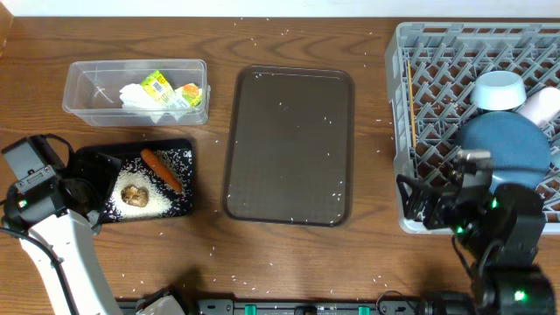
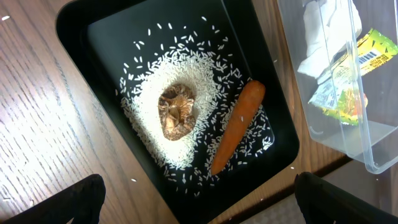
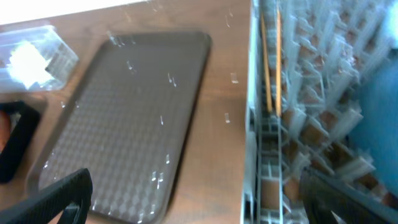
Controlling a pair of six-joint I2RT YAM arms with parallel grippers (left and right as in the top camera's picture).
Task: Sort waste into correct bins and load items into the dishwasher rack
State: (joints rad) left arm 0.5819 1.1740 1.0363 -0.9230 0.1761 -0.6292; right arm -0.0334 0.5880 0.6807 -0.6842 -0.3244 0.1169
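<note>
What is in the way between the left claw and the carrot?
Nothing visible. The left gripper hangs open over the black tray. The carrot lies uncovered among the rice there, beside the brown lump. The clear tub stands off to one side.

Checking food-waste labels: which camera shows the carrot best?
Left wrist: the orange carrot lies whole and close-up among rice in the black tray. Overhead shows it small; right wrist catches only the tray's corner, no clear carrot.
</note>
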